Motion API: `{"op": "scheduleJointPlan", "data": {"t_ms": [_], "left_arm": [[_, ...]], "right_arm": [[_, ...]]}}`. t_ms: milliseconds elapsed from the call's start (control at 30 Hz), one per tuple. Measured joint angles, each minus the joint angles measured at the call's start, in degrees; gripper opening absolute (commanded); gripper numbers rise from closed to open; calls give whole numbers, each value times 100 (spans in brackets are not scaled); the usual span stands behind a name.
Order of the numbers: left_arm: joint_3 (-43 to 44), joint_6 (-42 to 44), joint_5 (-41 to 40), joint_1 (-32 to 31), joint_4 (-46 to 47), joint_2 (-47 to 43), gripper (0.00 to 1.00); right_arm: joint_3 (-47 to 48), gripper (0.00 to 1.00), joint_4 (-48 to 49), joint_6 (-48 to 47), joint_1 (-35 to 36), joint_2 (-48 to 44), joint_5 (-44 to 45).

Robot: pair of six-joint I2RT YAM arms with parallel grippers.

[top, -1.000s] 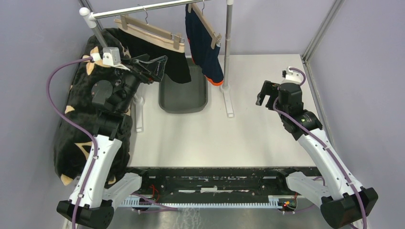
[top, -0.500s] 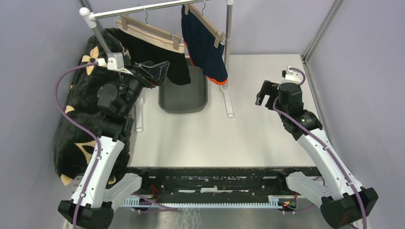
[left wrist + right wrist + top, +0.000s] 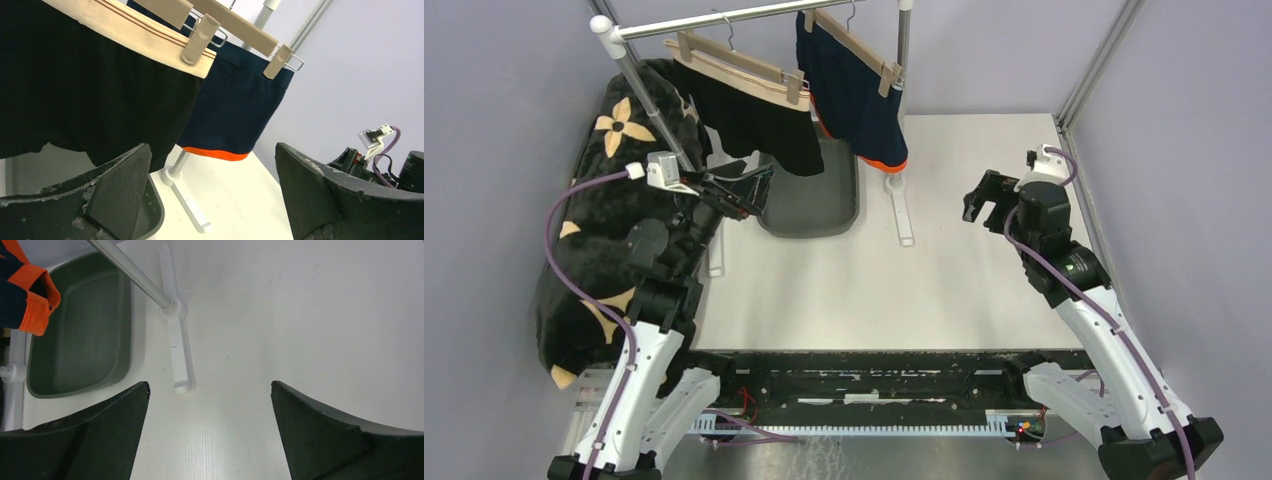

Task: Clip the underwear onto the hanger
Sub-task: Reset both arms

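Black underwear (image 3: 754, 120) with a beige waistband hangs clipped to a wooden hanger (image 3: 729, 60) on the rail. To its right, navy underwear (image 3: 854, 95) with an orange hem hangs clipped to a second hanger (image 3: 856, 38). My left gripper (image 3: 756, 190) is open and empty, just below and in front of the black underwear. The left wrist view looks up at the black underwear (image 3: 90, 95), hanger clips (image 3: 198, 36) and the navy pair (image 3: 235, 110), with the left gripper (image 3: 211, 146) holding nothing. My right gripper (image 3: 982, 203) is open over the table at the right; the right wrist view shows this gripper (image 3: 210, 384) empty.
A grey tub (image 3: 809, 205) sits on the table under the hanging clothes. The rack's rail (image 3: 724, 18), right post (image 3: 903, 90) and white foot (image 3: 177, 355) stand near it. A black blanket with beige flowers (image 3: 594, 250) lies along the left side.
My left arm has drawn back and down from the black underwear toward the near side. The navy underwear has swung slightly. My right arm has shifted a little to the right.
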Motion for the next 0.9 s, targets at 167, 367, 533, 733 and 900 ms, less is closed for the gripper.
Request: {"op": "scheduleJointPlan", "data": {"t_ms": [167,367,533,733,900], "left_arm": [[-221,-131,94,0,39,-313,99],[-651,-208,96,0,37,-739,99],[-758,-210,96,0,63,-885,99],[-868,-234,133,0,151,-861,99],[-1010,-345,249,0,264,-861,99]], "right_arm": [[-90,100,85,70,0,-76,-31],[-337,100,173,98,2,-289,-35],[-564,100,490,219,0,-553,-186],[-804,100,634,291,0,-601,-334],[-876,100,651,293,2,-660,-374]]}}
